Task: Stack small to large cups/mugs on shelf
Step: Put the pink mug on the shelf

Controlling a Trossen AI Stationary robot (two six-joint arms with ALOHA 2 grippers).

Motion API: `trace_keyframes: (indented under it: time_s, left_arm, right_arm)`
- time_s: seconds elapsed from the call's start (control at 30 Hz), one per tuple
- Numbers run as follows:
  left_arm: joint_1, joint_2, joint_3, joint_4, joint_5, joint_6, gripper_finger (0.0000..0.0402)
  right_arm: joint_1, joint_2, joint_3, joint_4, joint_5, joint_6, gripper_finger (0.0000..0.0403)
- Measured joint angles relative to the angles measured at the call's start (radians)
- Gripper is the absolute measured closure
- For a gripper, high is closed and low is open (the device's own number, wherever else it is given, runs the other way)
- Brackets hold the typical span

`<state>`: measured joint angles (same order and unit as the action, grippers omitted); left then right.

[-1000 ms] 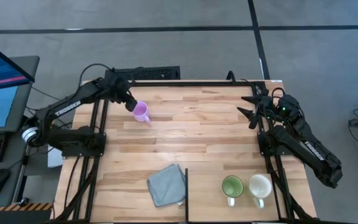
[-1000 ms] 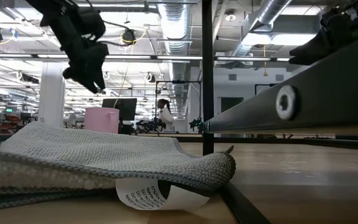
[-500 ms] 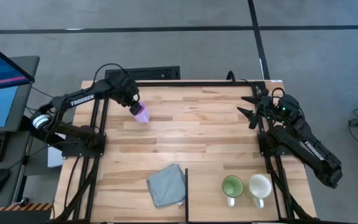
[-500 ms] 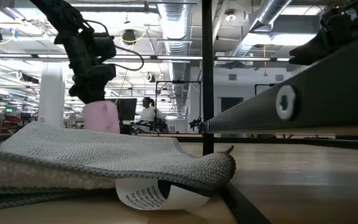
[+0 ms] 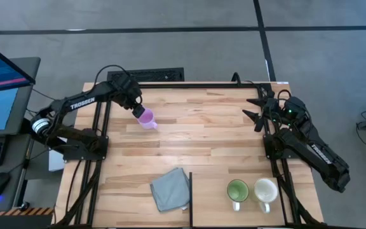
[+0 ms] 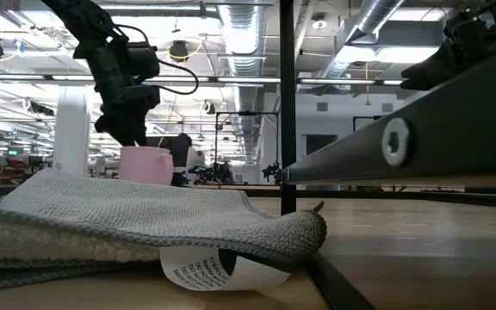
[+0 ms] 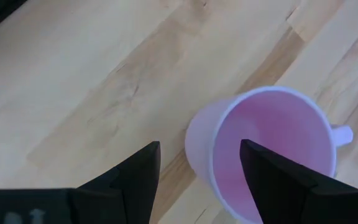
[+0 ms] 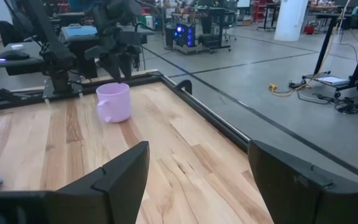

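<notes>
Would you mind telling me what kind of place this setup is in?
Likely a robotics lab in an industrial hall: exposed ceiling ducts, a wooden table with two arms, and monitor workstations beside it.

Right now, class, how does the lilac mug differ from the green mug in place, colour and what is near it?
The lilac mug stands at the table's far left, under the open left gripper; the green mug stands at the near edge, no gripper near. The green mug sits close beside the cream mug; the lilac mug stands alone. Both are upright, handled and empty.
</notes>
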<state>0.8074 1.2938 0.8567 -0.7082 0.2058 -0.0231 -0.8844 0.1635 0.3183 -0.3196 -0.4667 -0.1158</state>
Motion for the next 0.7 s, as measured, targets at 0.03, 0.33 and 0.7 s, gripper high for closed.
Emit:
trace_keyframes:
  time_s: [0.03,0.33,0.7]
  left_arm:
    - [0.0,0.0,0.0,-0.001,0.0,-0.009,0.0188]
    - [-0.001,0.0,0.0,-0.092,0.024,-0.051,0.0188]
    - [-0.001,0.0,0.0,-0.095,0.021,-0.168,0.0188]
  right_arm:
    - [0.0,0.0,0.0,-0.002,0.0,0.0,0.0106]
    - [0.0,0.0,0.0,-0.002,0.0,0.0,0.0106]
    - [0.0,0.0,0.0,-0.01,0.0,-0.016,0.0106]
